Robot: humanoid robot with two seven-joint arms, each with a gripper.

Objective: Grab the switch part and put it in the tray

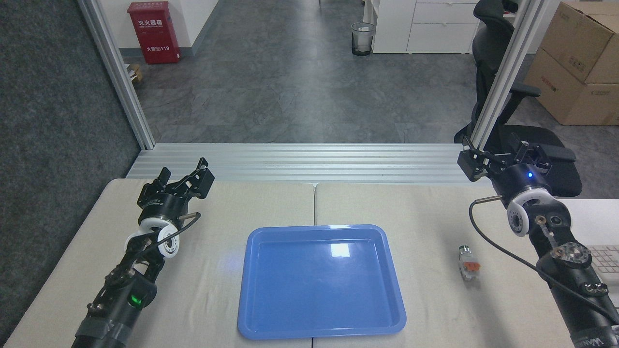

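Note:
The switch part (pixel 468 263) lies on the beige table to the right of the tray, silver cap pointing away from me, orange-red piece in its middle. The blue tray (pixel 319 285) sits at the table's centre with nothing in it. My right gripper (pixel 503 155) hovers over the table's far right edge, well behind the part, its fingers spread open and holding nothing. At the far left corner my left gripper (pixel 184 169) is also open and empty, a good way from the tray.
A keyboard (pixel 604 261) lies at the right edge beside my right arm. Two aluminium posts (pixel 503 72) rise behind the table. A black office chair (pixel 537 140) stands just past the right gripper. Cardboard boxes, a bin and a red cabinet are farther off.

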